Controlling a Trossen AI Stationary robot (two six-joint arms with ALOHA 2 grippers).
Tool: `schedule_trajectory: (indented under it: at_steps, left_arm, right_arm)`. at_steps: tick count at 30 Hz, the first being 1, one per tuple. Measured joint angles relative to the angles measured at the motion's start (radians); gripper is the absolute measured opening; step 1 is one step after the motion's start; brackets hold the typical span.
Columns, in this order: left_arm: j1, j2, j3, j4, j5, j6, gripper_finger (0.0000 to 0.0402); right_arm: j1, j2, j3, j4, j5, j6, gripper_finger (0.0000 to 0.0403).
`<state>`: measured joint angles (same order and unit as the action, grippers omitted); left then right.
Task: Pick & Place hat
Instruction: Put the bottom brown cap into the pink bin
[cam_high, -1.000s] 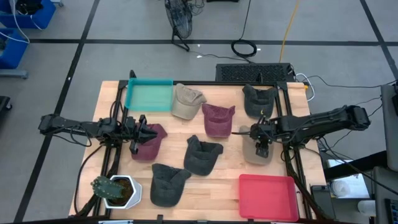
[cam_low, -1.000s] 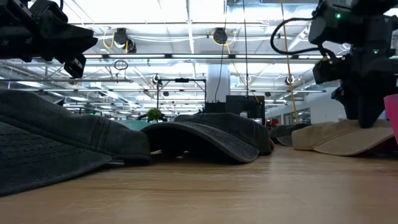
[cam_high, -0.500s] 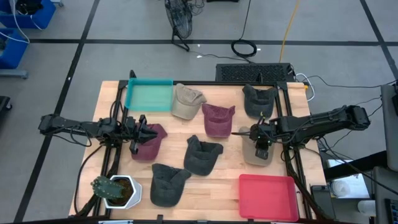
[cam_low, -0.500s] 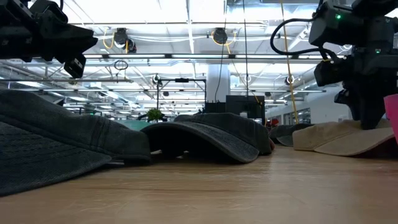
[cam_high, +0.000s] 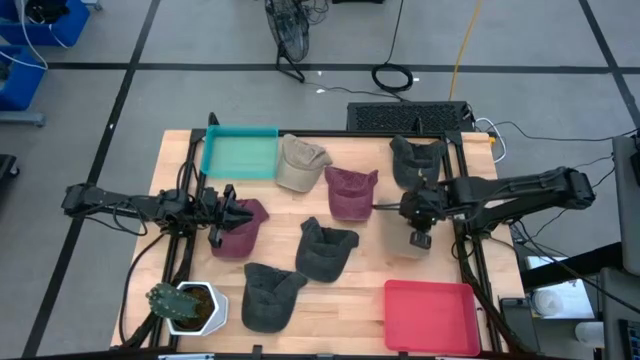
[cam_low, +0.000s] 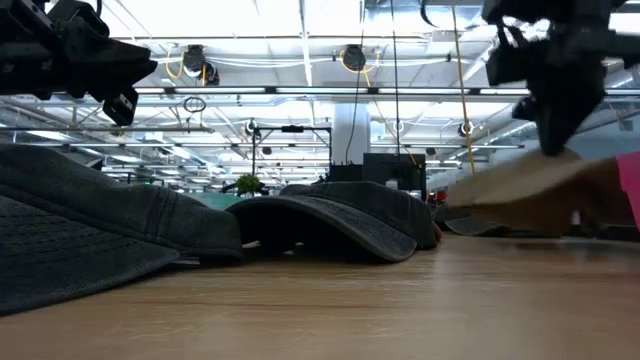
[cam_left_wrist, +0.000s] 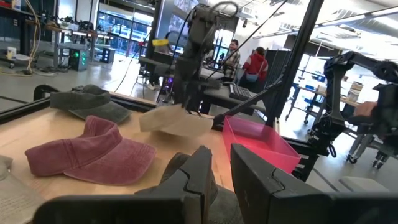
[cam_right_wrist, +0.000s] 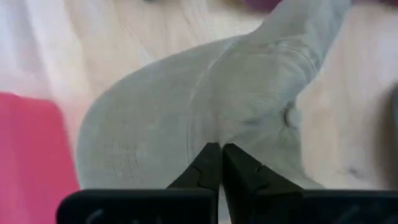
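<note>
Grey workshop floor with taped lines surrounds the wooden table (cam_high: 365, 275), which carries a teal tray (cam_high: 240, 153) at its far left and a red tray (cam_high: 430, 315) at its near right. Hats lie scattered between them: a tan hat (cam_high: 300, 162) beside the teal tray, a maroon hat (cam_high: 350, 190) near the middle, three dark hats (cam_high: 325, 250) around it, and another maroon one (cam_high: 240, 225) under the left arm. A potted plant (cam_high: 185, 307) stands at the near left corner. The right gripper (cam_high: 418, 228) hangs over the right side of the table, its fingers (cam_right_wrist: 208, 168) pinched together on the crown of the beige hat (cam_right_wrist: 205, 118), which hangs directly beneath it; in the left wrist view that hat (cam_left_wrist: 174, 121) appears lifted off the wood and tilted, and the low view, though blurred, confirms this. It sits beyond the red tray, between that tray and the far dark hat. The left gripper (cam_high: 228, 212) hovers well above the left maroon hat, fingers narrowly parted; it does not grip the cloth.
</note>
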<state>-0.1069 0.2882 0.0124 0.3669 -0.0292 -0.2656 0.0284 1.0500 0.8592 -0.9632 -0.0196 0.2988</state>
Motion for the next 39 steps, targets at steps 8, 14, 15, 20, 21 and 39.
schedule_trajectory:
  at_steps: [8, 14, 15, 20, 21, 39]
  left_arm:
    - [0.0, 0.0, 0.0, 0.0, 0.0, -0.005, 0.0065]
    - [0.0, 0.0, 0.0, 0.0, 0.0, -0.005, 0.0065]
    - [0.0, 0.0, 0.0, 0.0, -0.002, -0.005, 0.0065]
    - [0.0, 0.0, 0.0, 0.0, -0.007, -0.005, 0.0065]
    - [0.0, 0.0, 0.0, 0.0, -0.008, -0.005, 0.0065]
    - [0.0, 0.0, 0.0, 0.001, -0.008, -0.008, 0.0065]
  right_arm:
    - [0.059, 0.0, 0.122, -0.04, -0.002, 0.007, 0.0001]
    - [0.164, 0.0, 0.201, -0.077, 0.022, 0.085, 0.0001]
    - [0.182, 0.0, 0.21, -0.078, 0.022, 0.101, 0.0001]
    - [0.284, 0.0, 0.228, -0.074, 0.023, 0.201, 0.0001]
    - [0.304, 0.0, 0.228, -0.075, 0.022, 0.224, 0.0]
    - [0.618, 0.038, 0.228, 0.038, -0.009, 0.576, 0.0]
